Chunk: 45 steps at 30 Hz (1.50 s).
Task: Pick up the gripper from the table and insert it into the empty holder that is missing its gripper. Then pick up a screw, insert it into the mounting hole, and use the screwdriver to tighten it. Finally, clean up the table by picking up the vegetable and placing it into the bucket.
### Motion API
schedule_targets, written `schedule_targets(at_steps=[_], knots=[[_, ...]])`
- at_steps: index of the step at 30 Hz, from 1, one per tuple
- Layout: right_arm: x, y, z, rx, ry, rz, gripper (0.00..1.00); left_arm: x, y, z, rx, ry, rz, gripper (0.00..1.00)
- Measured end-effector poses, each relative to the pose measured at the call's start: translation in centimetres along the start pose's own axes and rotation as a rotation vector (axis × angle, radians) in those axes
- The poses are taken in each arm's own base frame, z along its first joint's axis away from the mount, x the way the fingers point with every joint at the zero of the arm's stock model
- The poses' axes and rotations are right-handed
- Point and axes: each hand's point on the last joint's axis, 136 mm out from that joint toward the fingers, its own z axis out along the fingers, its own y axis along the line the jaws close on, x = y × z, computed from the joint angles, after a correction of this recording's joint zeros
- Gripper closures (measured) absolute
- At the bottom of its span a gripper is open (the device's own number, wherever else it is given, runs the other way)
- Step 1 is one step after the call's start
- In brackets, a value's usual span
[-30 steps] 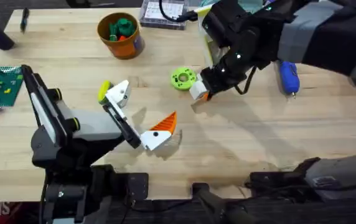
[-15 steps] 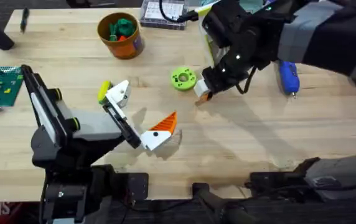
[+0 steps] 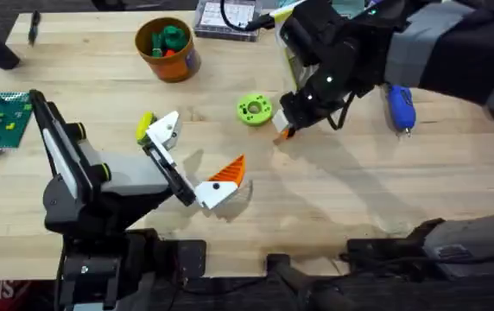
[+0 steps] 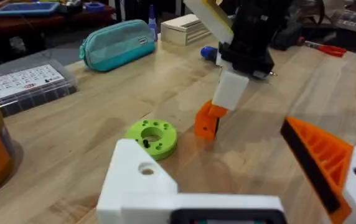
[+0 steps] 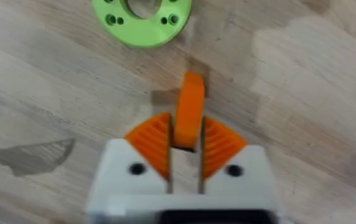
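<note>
Spanning every view, the wooden worktop (image 3: 333,207) carried all the loose items. The right arm (image 3: 437,43) reached in from the upper right, and its end effector (image 3: 283,128) stood just beside the green ring-shaped disc (image 3: 253,109). In the right wrist view that end effector (image 5: 185,148) was closed on the gripper (image 5: 188,112), the small orange wedge pinched between the two orange ribbed pads (image 5: 152,144) and sticking out past them toward the disc (image 5: 142,18). The left wrist view showed the gripper (image 4: 209,119) with its lower end at the worktop surface; whether it touched the wood was unclear.

The left arm (image 3: 100,177) lay low across the lower left. Its end effector (image 3: 191,164) was wide open and held nothing: one white mount bore an orange finger (image 3: 228,173), while the other, the holder (image 3: 164,130), was bare.

The orange bucket (image 3: 167,49) sat at the back of the worktop, left of centre, with coloured pieces inside. The blue screwdriver (image 3: 401,108) lay at the right, partly under the right arm. The yellow-green vegetable (image 3: 145,123) lay just beside the holder.
</note>
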Motion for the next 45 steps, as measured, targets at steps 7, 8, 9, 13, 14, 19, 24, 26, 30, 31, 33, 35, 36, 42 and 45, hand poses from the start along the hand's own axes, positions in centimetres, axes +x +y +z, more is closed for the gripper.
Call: schedule_targets(at_steps=[7, 8, 9, 13, 14, 19, 24, 26, 30, 31, 33, 35, 36, 42, 45], knots=[[-0.1, 0.0, 0.1, 0.0, 0.003, 0.0, 0.991, 0.0, 0.0, 0.0, 0.0, 0.0, 0.0, 0.006], [0.0, 0.1, 0.1, -0.003, 0.006, 0.0, 0.991, 0.0, 0.0, 0.0, 0.0, 0.0, 0.0, 0.006], [0.1, 0.1, 0.1, -0.007, 0.011, 0.0, 0.992, 0.0, 0.0, 0.0, 0.0, 0.0, 0.0, 0.006], [1.1, 0.4, -0.9, -0.04, 0.064, 0.012, 0.994, 0.0, 0.0, 0.0, 0.0, 0.0, 0.0, 0.005], [1.3, 0.4, -1.5, -0.045, 0.077, 0.018, 0.994, 0.0, 0.0, 0.0, 0.0, 0.0, 0.0, 0.006], [1.1, -0.4, -7.9, -0.065, 0.033, 0.054, 0.994, 0.0, 0.0, 0.0, 0.0, 0.0, 0.0, 0.006], [0.8, -0.9, -13.5, -0.099, -0.156, 0.1, 0.994, 0.0, 0.0, 0.0, 0.0, 0.0, 0.0, 0.006], [0.6, -0.9, -14.5, -0.133, -0.23, 0.112, 0.994, 0.0, -0.1, 0.0, 0.004, 0.0, 0.0, 0.006], [0.6, -0.6, -12.7, -0.264, -0.314, 0.151, 0.994, 0.0, -0.4, 0.0, 0.022, 0.0, -0.001, 0.006], [0.6, -0.4, -11.7, -0.311, -0.319, 0.161, 0.994, 0.0, -0.5, 0.0, 0.026, 0.0, -0.001, 0.006], [0.5, 0.4, -9.4, -0.439, -0.325, 0.178, 0.994, 0.0, -0.7, 0.0, 0.04, 0.001, -0.001, 0.006], [0.3, 1.3, -7.9, -0.569, -0.334, 0.183, 0.994, 0.1, -0.9, 0.0, 0.054, 0.001, -0.001, 0.006], [0.2, 1.9, -7.3, -0.646, -0.337, 0.186, 0.995, 0.1, -1.0, 0.0, 0.061, 0.001, -0.001, 0.006], [-1.3, 4.8, -7.9, -1.012, -0.333, 0.148, 0.995, 0.2, -2.0, -0.1, 0.119, 0.002, -0.005, 0.006], [-2.3, 6.1, -8.9, -1.174, -0.34, 0.094, 0.995, 0.2, -2.5, -0.2, 0.146, 0.003, -0.008, 0.006]])
